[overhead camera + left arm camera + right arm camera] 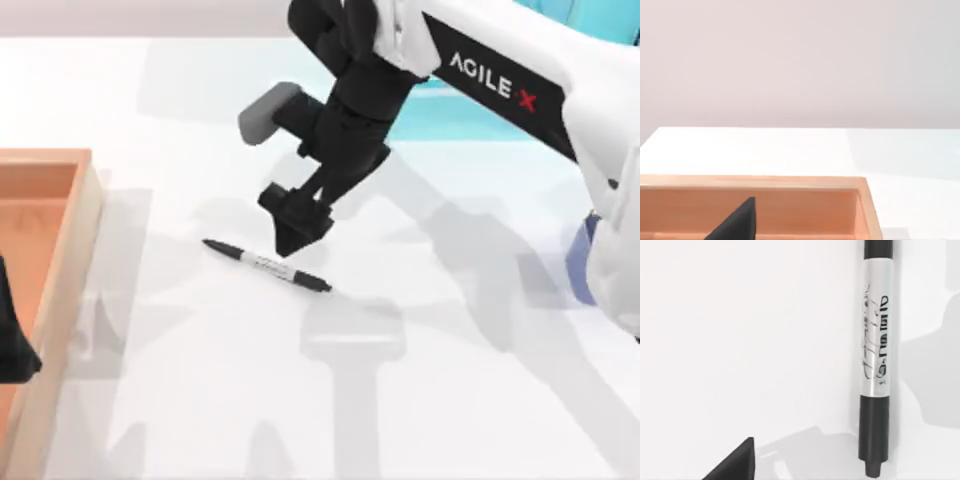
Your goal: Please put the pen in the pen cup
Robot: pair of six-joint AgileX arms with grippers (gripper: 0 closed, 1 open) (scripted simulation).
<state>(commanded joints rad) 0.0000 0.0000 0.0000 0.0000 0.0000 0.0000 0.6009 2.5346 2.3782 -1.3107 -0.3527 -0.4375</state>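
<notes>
Right gripper (291,238) hangs right over the pen (266,265), tips pointing down at its label band; whether its fingers are spread or closed, I cannot tell. The pen lies flat mid-table (450,400) (slanting, well away from every edge). Left gripper (12,340) sits parked over the wooden tray (70,260) at the left edge.

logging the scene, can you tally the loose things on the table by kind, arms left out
pen: 1, lying flat on the white table under the right gripper
wooden tray: 1, at the table's left edge
blue cup: 1, partly hidden behind the right arm
total: 3
</notes>
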